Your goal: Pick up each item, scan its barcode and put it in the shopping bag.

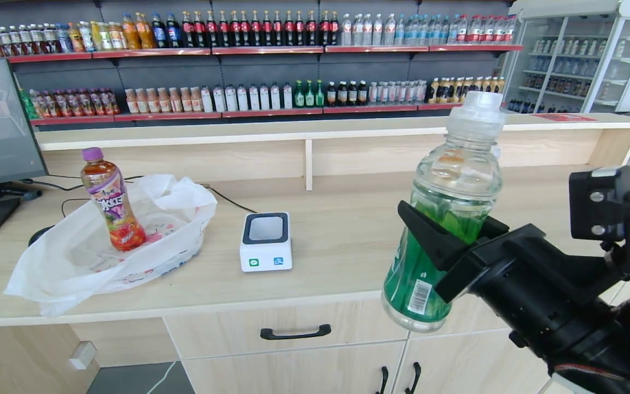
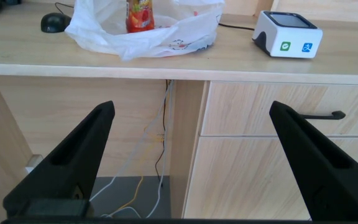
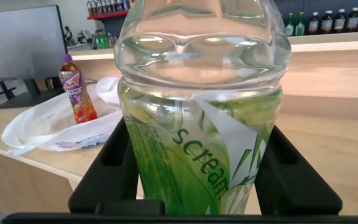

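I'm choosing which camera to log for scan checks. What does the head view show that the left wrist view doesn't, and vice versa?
Head view adds: the right end effector shut on the green-labelled bottle, its barcode visible, and drink shelves. Left wrist view adds: the open left end effector, aimed at the counter front, and cables hanging beneath it. Shared: shopping bag holding the orange drink bottle, scanner, drawer handle.

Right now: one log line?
right hand shut on green-label bottle | left hand open | purple-capped bottle in shopping bag | scanner on counter
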Motion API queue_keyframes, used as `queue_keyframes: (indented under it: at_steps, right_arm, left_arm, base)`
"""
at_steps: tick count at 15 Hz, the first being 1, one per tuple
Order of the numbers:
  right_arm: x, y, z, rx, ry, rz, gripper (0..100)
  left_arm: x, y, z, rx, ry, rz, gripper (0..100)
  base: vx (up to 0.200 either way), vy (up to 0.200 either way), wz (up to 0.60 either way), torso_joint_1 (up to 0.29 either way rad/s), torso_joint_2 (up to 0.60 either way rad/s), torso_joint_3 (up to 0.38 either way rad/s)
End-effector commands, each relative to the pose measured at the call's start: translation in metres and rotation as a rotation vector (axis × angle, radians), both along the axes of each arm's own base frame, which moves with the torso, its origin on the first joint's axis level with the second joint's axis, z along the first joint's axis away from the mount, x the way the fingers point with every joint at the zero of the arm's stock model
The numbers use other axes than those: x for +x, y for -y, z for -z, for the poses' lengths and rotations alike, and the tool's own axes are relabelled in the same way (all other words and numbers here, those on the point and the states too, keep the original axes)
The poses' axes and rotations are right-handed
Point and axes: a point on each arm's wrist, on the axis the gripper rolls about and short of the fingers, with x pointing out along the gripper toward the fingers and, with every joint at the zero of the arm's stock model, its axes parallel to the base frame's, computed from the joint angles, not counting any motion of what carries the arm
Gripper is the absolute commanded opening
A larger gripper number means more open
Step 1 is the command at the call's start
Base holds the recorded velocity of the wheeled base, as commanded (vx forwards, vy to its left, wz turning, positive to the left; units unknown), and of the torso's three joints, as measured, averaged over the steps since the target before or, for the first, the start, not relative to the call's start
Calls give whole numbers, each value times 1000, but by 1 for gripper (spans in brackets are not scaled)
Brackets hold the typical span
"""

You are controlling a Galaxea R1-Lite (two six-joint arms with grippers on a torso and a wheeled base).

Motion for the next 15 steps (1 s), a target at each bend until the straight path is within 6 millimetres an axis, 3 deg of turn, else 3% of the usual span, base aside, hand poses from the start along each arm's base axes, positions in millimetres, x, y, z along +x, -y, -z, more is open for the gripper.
queue_keyframes:
  at_steps: [1, 11, 15]
  right_arm:
    - [9, -2, 8, -29, -18, 17, 0]
    - [25, -2, 3, -36, 39, -19, 0]
    - [26, -1, 2, -24, 40, -10, 0]
  left_arm:
    - [0, 0, 0, 0, 1, 0, 100]
    - [0, 0, 0, -2, 1, 0, 100]
    - [0, 0, 0, -3, 1, 0, 100]
  base:
    - [0, 0, 0, 0, 0, 0]
    - [0, 0, 0, 0, 0, 0]
    - [0, 200, 0, 1, 0, 5]
